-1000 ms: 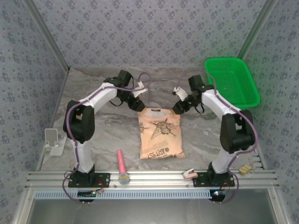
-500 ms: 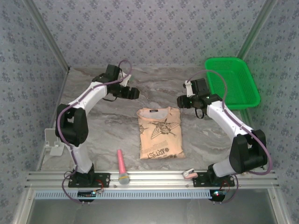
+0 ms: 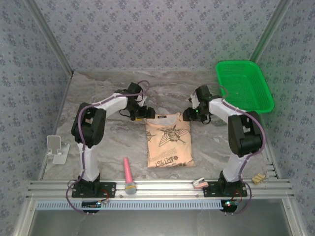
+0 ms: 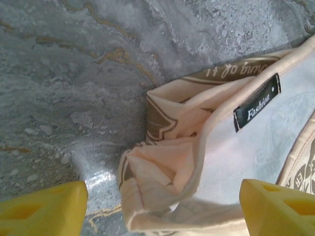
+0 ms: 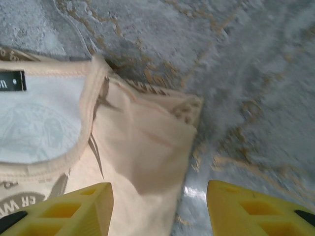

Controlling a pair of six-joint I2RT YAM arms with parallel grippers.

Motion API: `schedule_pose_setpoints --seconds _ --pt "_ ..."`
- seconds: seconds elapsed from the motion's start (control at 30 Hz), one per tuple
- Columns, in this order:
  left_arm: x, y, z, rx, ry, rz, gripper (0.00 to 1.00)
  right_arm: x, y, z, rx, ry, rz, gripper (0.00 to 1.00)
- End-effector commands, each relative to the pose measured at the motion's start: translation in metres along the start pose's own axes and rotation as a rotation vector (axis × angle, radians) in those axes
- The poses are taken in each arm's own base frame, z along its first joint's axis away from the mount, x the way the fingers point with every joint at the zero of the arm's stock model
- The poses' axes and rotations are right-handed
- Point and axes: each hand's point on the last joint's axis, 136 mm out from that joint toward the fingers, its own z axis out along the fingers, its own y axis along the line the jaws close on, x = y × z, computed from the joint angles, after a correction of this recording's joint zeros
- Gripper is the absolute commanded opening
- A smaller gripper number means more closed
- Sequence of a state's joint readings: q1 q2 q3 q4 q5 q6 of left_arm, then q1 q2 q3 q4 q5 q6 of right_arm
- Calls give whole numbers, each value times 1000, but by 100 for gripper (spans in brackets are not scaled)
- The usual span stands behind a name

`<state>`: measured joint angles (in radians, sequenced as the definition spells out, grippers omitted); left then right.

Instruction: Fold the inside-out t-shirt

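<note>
Green basket at the marble table's far right corner; white stand at its left edge; pink tool at its near edge.

Folded t-shirt mid-counter, collar toward far edge. Left end effector, right end effector at its 2 far corners. Green basket at far-right corner.

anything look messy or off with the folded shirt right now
On the t-shirt, the far corner beside the left gripper is bunched: loose layers splay out instead of lying flat. The corner by the right gripper lies neater.
</note>
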<state>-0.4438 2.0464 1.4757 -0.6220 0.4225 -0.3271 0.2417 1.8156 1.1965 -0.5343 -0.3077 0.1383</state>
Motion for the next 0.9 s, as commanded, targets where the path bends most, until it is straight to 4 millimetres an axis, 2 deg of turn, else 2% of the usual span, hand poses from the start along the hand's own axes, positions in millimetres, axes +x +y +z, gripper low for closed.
schedule_pose_setpoints --seconds 0.0,0.17,0.3,0.4,0.5,0.6,0.67,0.77,0.87 --pt "-13 -10 11 14 15 17 80 -11 14 4 -84 13 -18 54" --pt "-12 -19 28 20 40 37 80 -11 6 27 -87 88 17 54" --pt "0 -18 39 -1 122 36 76 5 4 33 -96 147 50 54" --pt "11 -18 39 -14 146 66 73 12 5 29 -106 170 52 55" --pt "24 -8 39 -73 188 99 71 16 0 26 -77 197 43 56" --pt "35 1 38 -112 221 117 69 15 -11 25 -20 215 45 57" --pt "37 5 35 -122 218 125 69 11 -7 21 -28 215 31 56" --pt "34 -10 31 -37 193 139 69 -4 0 5 -49 162 8 57" --pt "32 -22 37 24 215 151 69 -15 -7 -1 -33 144 22 57"
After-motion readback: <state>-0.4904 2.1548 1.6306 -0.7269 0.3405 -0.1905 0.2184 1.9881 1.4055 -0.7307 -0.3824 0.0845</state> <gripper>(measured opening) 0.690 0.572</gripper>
